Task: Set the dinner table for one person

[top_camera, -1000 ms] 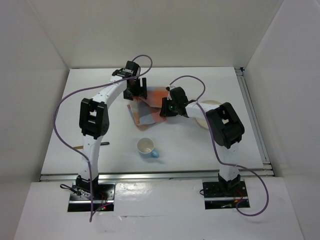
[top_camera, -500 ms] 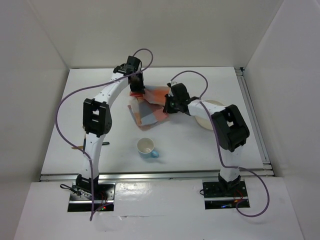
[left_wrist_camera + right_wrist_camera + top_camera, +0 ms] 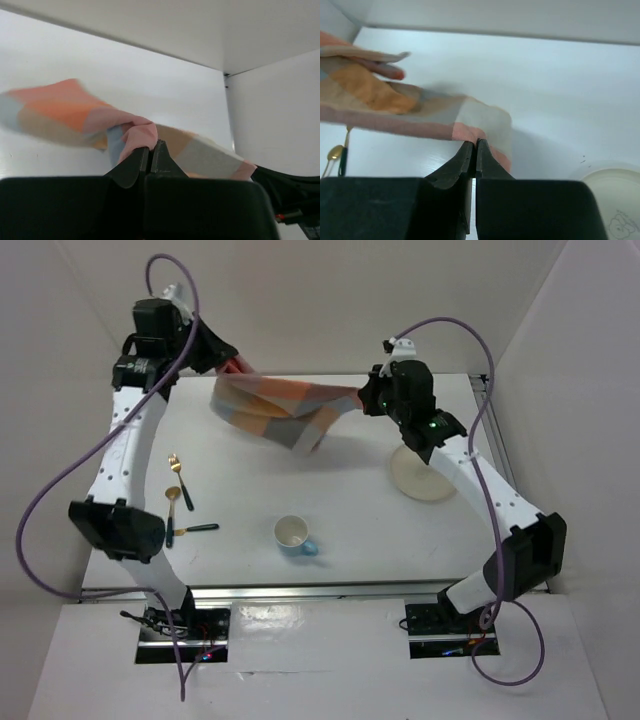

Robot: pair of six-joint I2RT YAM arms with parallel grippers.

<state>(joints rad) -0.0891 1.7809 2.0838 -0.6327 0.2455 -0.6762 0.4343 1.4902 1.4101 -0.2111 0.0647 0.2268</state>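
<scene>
The orange, grey and blue checked cloth mat point(image 3: 272, 412) hangs stretched in the air above the far half of the white dinner table point(image 3: 350, 530). My left gripper point(image 3: 228, 360) is raised at the far left and shut on one corner of the cloth point(image 3: 65, 112), with pink fabric pinched between its fingertips point(image 3: 150, 146). My right gripper point(image 3: 362, 400) is shut on the opposite corner, and its jaws point(image 3: 474, 144) close on the pink edge of the cloth point(image 3: 395, 100). The mat sags in the middle between them.
A cream plate point(image 3: 425, 475) lies on the right of the table, also in the right wrist view point(image 3: 615, 200). A white cup with a blue handle point(image 3: 293, 534) stands near the front centre. A gold fork point(image 3: 177, 468), spoon point(image 3: 172, 500) and dark-handled knife point(image 3: 195, 531) lie at the left.
Both grippers closed on the cloth's corners, then rose and moved apart, left to the far left, right to the right. The cloth left the table and now hangs spread between them.
</scene>
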